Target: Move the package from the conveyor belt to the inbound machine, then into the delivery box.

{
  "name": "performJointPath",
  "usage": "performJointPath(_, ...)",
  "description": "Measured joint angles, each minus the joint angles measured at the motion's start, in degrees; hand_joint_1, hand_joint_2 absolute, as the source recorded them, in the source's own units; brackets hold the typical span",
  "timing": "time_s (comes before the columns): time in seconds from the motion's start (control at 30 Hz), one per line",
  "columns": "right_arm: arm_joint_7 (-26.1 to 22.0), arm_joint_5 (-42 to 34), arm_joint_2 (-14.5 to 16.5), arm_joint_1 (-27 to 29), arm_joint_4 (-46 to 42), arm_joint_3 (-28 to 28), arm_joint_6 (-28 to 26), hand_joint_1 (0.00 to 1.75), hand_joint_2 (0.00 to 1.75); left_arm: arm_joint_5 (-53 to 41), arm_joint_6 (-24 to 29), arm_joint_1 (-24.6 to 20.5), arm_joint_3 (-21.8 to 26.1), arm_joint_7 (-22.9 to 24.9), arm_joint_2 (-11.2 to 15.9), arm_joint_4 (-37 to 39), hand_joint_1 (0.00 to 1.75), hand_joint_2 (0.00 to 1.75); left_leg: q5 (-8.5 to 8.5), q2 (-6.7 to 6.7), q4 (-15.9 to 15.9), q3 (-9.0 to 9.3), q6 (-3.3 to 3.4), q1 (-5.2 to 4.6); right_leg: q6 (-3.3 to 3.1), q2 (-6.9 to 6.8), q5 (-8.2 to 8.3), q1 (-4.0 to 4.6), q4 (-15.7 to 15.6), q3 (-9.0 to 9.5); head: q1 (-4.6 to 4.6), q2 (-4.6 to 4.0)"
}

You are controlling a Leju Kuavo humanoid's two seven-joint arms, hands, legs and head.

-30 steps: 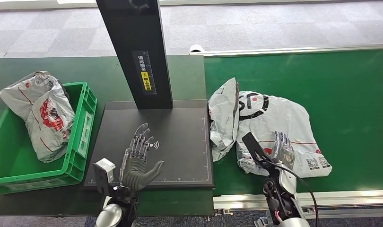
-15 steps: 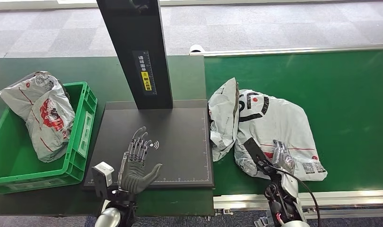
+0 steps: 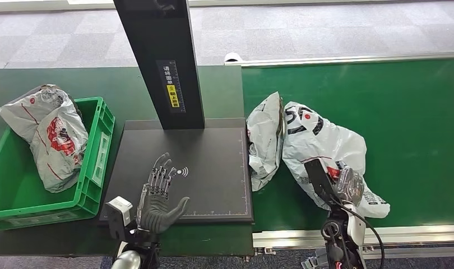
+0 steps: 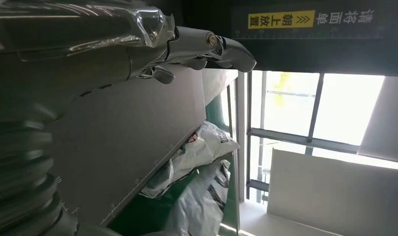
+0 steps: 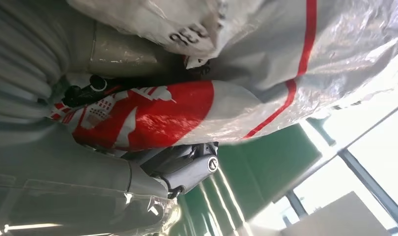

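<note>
A large white-grey plastic package [image 3: 325,143] with red and black print lies on the green conveyor belt [image 3: 415,112]. My right hand [image 3: 348,185] grips its near edge, and the film bunches up around it. In the right wrist view the package [image 5: 285,73] is pinched against the hand's fingers [image 5: 187,167]. A second, folded package [image 3: 265,140] leans at the belt's left end, touching the first. My left hand [image 3: 160,193] hovers open over the inbound machine's black plate [image 3: 219,162], its fingers [image 4: 202,44] spread and holding nothing.
The machine's dark column [image 3: 163,61] rises behind the plate. The green delivery box [image 3: 96,162] stands to the left with a bag [image 3: 51,134] in it, draped over its far rim. The belt's metal front rail [image 3: 404,232] runs close to my right hand.
My right hand has risen a little, closing on the package and dragging its near edge along. The left hand has drawn back slightly.
</note>
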Motion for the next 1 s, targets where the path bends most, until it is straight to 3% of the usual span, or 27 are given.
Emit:
performJointPath(0.2,-2.8,-2.8,0.9,5.4,-20.2,4.7,-2.2,1.75,1.75,-0.7,0.3,0.1,0.8,-0.9,-0.1,-1.2,0.00,1.75,0.00,0.03,0.0,0.02,0.00,0.00,0.00,0.01,0.00,0.00,0.0,0.01,-0.01,-0.01)
performJointPath(0.33,-3.4,-3.9,0.9,6.9,-27.8,7.8,-2.0,1.75,1.75,-0.9,0.5,0.2,1.1,-1.3,-0.2,-1.7,0.00,1.75,0.00,0.04,0.0,0.04,0.00,0.00,0.00,0.02,0.00,0.00,0.0,0.03,0.00,0.00)
performJointPath(0.5,-5.2,-10.6,0.8,6.6,-31.1,11.2,4.9,1.75,1.75,-1.3,0.6,-0.1,1.8,-1.6,-0.4,-2.4,0.00,1.75,0.01,0.06,0.0,0.04,0.00,0.00,0.00,0.05,0.01,0.00,0.0,0.05,-0.01,0.01)
performJointPath(0.63,-5.6,-16.3,1.0,3.2,-28.8,15.5,12.5,1.75,1.75,-1.4,0.7,-1.7,3.0,-1.6,-0.5,-2.7,0.00,1.75,0.04,0.04,0.0,0.05,-0.04,0.01,-0.01,0.04,0.02,0.01,0.0,0.06,-0.01,0.00)
performJointPath(0.8,-6.5,-22.5,3.0,-2.9,-18.8,21.1,21.6,1.75,1.75,-1.3,0.8,-3.7,4.8,-1.1,-0.5,-3.1,0.00,1.75,0.08,0.07,0.0,0.09,-0.09,0.03,-0.02,0.05,0.03,0.03,0.1,0.06,-0.01,-0.01)
performJointPath(1.0,-8.1,-25.1,6.2,-7.7,-5.5,26.8,24.8,1.75,1.75,-1.3,1.4,-4.2,6.7,-0.7,-0.6,-3.8,0.00,1.75,0.08,0.08,0.0,0.06,-0.11,0.04,-0.03,0.06,0.02,0.05,0.1,0.02,0.00,0.00)
